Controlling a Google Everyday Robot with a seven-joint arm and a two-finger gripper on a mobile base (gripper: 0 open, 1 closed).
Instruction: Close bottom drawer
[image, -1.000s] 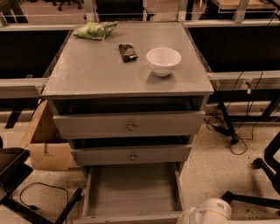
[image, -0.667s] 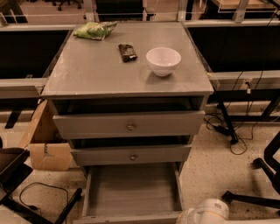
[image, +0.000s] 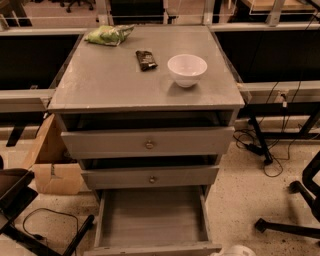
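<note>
The bottom drawer (image: 150, 217) is pulled far out of the grey cabinet (image: 145, 75). Only a white part of the gripper (image: 235, 251) is seen, in front of the cabinet; whether it is open cannot be told. The drawer front should be pushed at its centre, straight toward the cabinet.

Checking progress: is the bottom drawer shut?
No, the bottom drawer stands pulled out, its floor in view, with the gripper at the lower edge, right of it.
</note>
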